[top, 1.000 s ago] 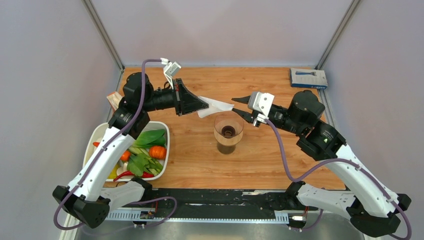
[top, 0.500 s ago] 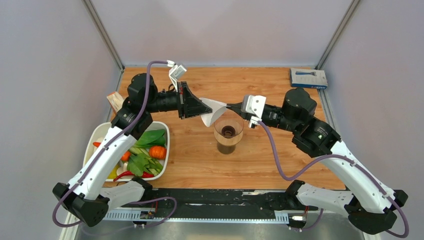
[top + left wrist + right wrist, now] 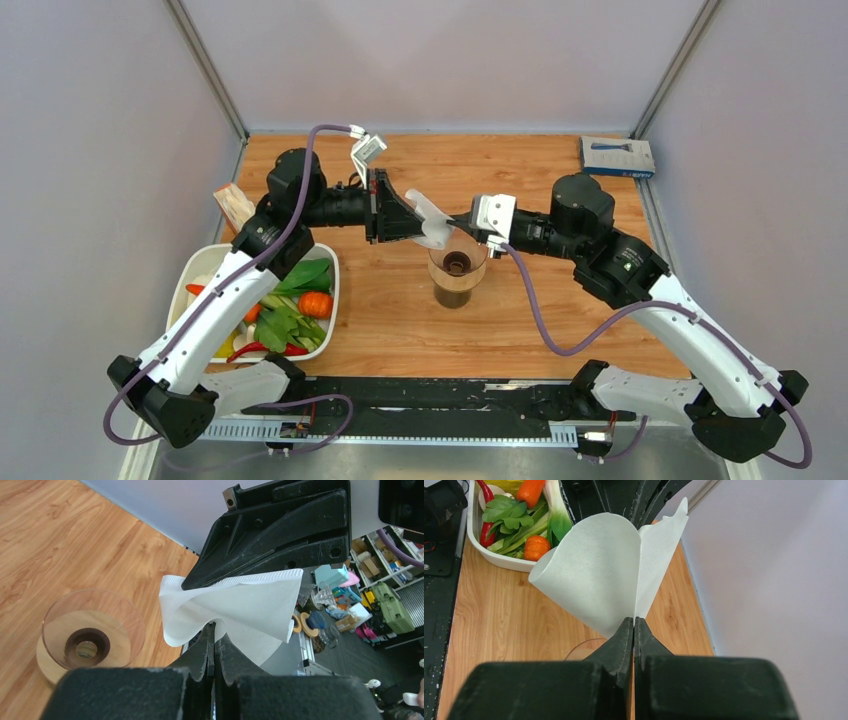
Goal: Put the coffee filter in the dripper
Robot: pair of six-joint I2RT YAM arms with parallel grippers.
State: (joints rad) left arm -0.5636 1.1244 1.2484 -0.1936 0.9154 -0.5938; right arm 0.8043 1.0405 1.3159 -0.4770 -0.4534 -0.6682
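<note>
White coffee filter (image 3: 432,216), pinched by both jaws

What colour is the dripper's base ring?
Tan, wood-toned, beneath the clear cone of the dripper; clearest in the left wrist view.

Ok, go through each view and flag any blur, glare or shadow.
Top external: even light, sharp, no glare on the clear funnel-shaped dripper. Left wrist: thin white paper filter crisp, left gripper near housing blurred. Right wrist: filter evenly lit, right gripper housing likewise soft.
</note>
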